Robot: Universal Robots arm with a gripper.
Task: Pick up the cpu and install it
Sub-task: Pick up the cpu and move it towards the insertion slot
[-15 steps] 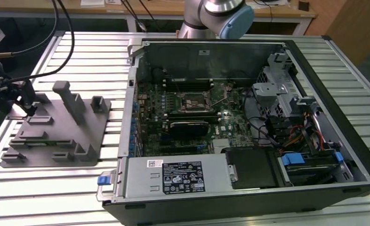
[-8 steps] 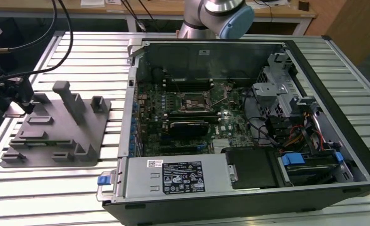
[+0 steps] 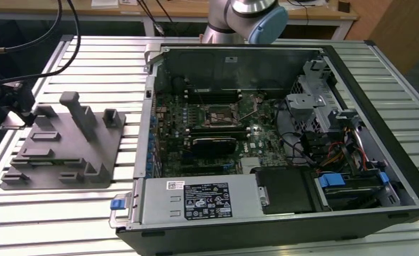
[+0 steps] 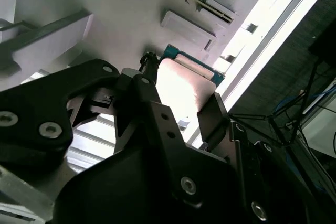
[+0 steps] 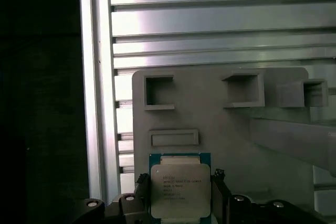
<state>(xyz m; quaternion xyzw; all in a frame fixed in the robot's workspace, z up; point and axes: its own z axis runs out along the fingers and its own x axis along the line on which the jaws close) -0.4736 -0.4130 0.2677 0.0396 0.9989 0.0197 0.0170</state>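
The cpu (image 5: 180, 190), a flat square chip with a silvery top plate and a teal rim, sits between my gripper's (image 5: 180, 199) two dark fingers (image 5: 140, 186), which press on opposite edges. In the second wrist view the cpu (image 4: 185, 83) shows bright, clamped by the gripper (image 4: 181, 100). In the exterior view the gripper (image 3: 11, 109) hovers at the far left edge of the grey holder block (image 3: 67, 144), with the cpu (image 3: 15, 122) as a pale plate under it. The motherboard socket (image 3: 219, 114) lies inside the open computer case (image 3: 380, 154), well to the exterior view's right.
The holder block carries upright posts (image 3: 78, 114) and small pockets (image 5: 159, 92) close to the gripper. The slatted metal table (image 3: 60, 213) runs under everything. Cables (image 3: 49, 48) hang above the gripper. The arm's base (image 3: 249, 18) stands behind the case.
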